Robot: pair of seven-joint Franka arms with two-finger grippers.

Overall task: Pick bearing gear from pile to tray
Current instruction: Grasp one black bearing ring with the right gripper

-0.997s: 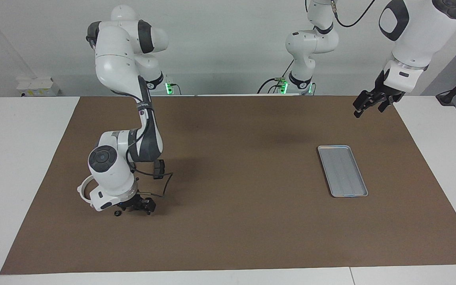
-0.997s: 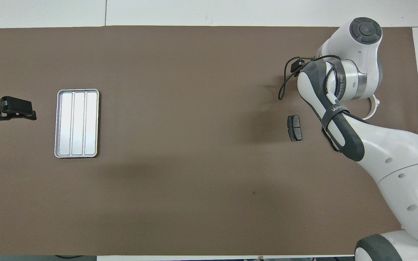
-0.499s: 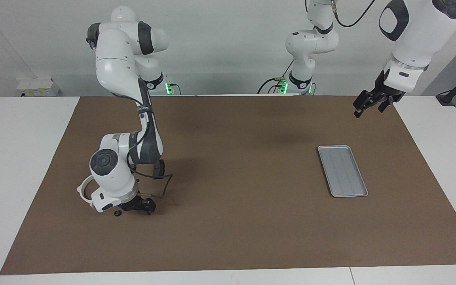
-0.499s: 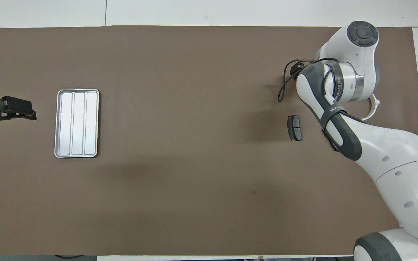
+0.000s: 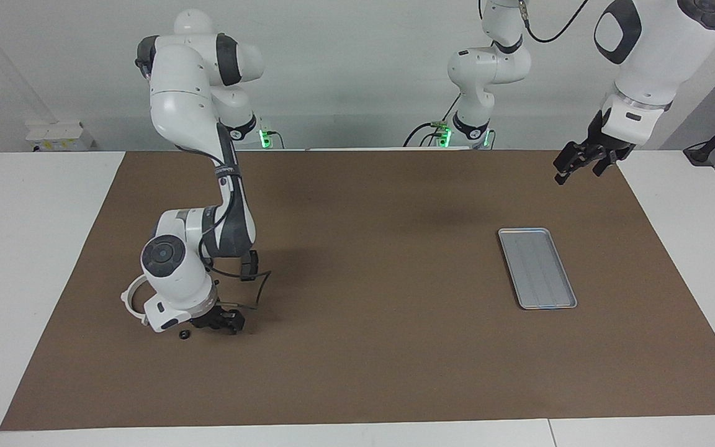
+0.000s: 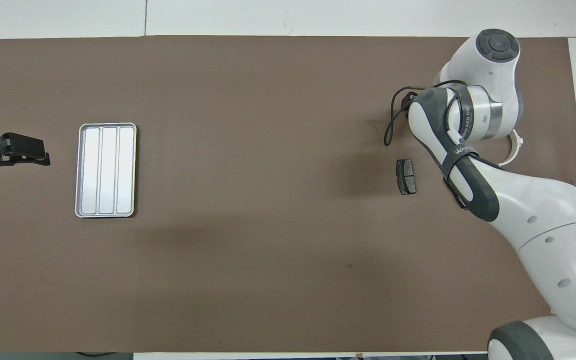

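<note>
The pile lies at the right arm's end of the brown mat. It shows a white half-ring bracket point(image 5: 129, 299) point(image 6: 514, 150), a dark brake pad point(image 6: 406, 176) and a small black ring point(image 5: 184, 336), a bearing gear. My right gripper point(image 5: 223, 323) is down at the mat just beside that ring, and what lies under it is hidden. In the overhead view the right arm's wrist covers the gripper. The silver tray point(image 5: 537, 268) point(image 6: 105, 170) lies bare toward the left arm's end. My left gripper point(image 5: 576, 166) point(image 6: 30, 151) waits open in the air beside the tray, holding nothing.
A black cable with a small box point(image 5: 247, 266) loops off the right arm's wrist just over the mat. White table point(image 5: 35, 248) borders the mat at both ends. The right arm's forearm runs down beside the brake pad.
The right arm's wrist has sunk and shifted slightly over the pile, and its cable loop has swung a little. The left arm, tray and brake pad have not moved.
</note>
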